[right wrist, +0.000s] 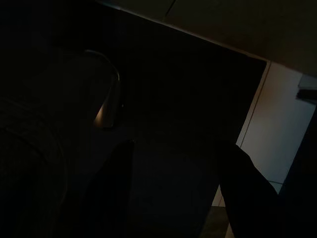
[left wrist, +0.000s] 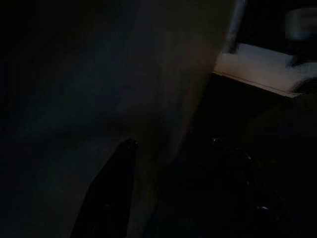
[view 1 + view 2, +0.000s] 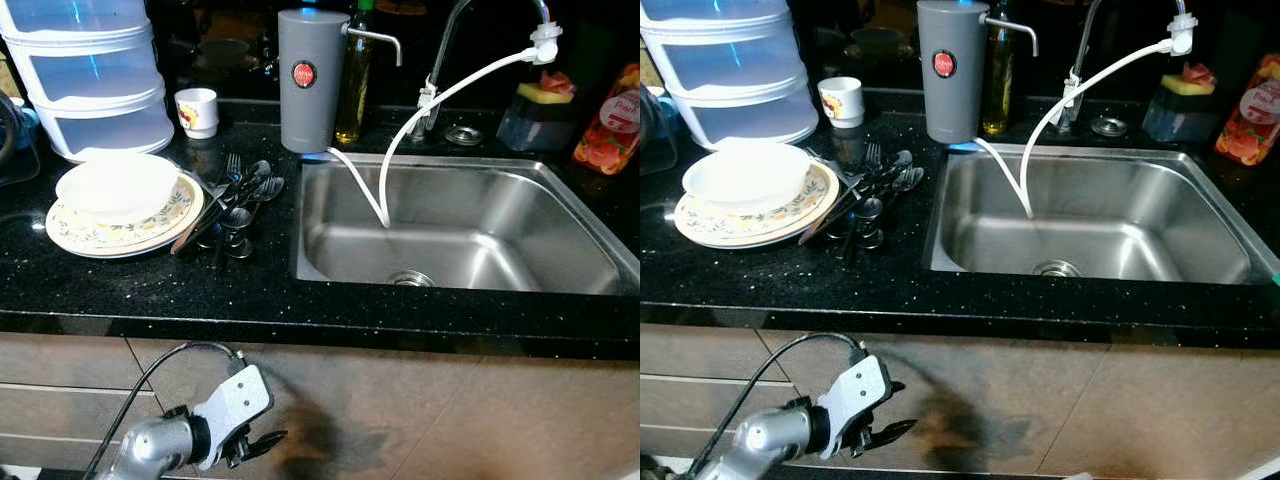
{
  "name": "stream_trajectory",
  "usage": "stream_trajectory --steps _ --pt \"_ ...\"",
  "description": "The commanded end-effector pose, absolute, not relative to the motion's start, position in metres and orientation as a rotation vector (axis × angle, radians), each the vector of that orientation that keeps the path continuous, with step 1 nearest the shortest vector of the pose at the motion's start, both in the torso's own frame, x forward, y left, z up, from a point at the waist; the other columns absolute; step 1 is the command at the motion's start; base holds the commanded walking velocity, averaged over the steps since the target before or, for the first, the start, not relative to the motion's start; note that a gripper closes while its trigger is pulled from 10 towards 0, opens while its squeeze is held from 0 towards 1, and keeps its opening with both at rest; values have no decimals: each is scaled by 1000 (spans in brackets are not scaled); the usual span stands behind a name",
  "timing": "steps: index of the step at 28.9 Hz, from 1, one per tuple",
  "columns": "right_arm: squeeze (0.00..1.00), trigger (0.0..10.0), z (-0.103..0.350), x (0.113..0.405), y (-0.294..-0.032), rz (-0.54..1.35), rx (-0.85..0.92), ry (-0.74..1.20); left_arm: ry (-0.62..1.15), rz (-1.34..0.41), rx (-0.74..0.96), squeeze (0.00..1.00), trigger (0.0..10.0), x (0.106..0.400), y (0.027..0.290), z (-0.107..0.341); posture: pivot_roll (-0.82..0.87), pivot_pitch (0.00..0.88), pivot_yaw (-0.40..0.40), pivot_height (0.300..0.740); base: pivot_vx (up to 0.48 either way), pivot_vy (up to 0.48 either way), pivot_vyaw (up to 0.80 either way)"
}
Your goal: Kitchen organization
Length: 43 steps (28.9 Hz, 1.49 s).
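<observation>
Low at 7 o'clock, the left claw (image 3: pixel 262 441) is held slightly parted and empty below the desk (image 3: pixel 150 290); cutlery (image 3: pixel 235 200) is piled beside the plates (image 3: pixel 120 225).

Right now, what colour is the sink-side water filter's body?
Grey water filter, red round badge; left eye view.

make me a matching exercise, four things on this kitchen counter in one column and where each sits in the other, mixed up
Things:
1. white bowl
2. pile of metal forks and spoons
3. tall grey cylindrical canister with a red badge
4. yellow sponge

Places:
A. behind the steel sink's left corner, beside a glass oil bottle
B. on the flowered plates
C. on a dark holder behind the sink's right side
D. on the black counter between plates and sink

Pairs: 1-B, 2-D, 3-A, 4-C
</observation>
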State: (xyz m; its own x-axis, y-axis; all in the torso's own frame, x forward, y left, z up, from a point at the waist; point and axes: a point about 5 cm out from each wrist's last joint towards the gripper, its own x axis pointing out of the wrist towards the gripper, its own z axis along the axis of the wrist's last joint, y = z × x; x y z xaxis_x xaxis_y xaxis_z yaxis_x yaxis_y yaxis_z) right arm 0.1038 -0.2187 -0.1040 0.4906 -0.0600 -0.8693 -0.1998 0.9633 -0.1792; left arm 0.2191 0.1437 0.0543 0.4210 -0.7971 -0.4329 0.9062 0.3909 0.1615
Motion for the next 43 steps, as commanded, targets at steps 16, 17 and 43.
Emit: stream_trajectory --steps 16,17,43 --pt "0 10000 -105 98 -220 129 -295 1077 61 -1329 219 0 10000 218 130 169 48 84 -36 740 0 0 0" --pt "0 10000 -105 98 -220 129 -297 1077 16 -1342 190 0 10000 220 128 182 48 75 -38 740 0 0 0" --pt "0 10000 -104 102 -225 57 -279 1072 -31 -531 585 0 10000 283 287 310 88 6 -17 740 0 0 0"
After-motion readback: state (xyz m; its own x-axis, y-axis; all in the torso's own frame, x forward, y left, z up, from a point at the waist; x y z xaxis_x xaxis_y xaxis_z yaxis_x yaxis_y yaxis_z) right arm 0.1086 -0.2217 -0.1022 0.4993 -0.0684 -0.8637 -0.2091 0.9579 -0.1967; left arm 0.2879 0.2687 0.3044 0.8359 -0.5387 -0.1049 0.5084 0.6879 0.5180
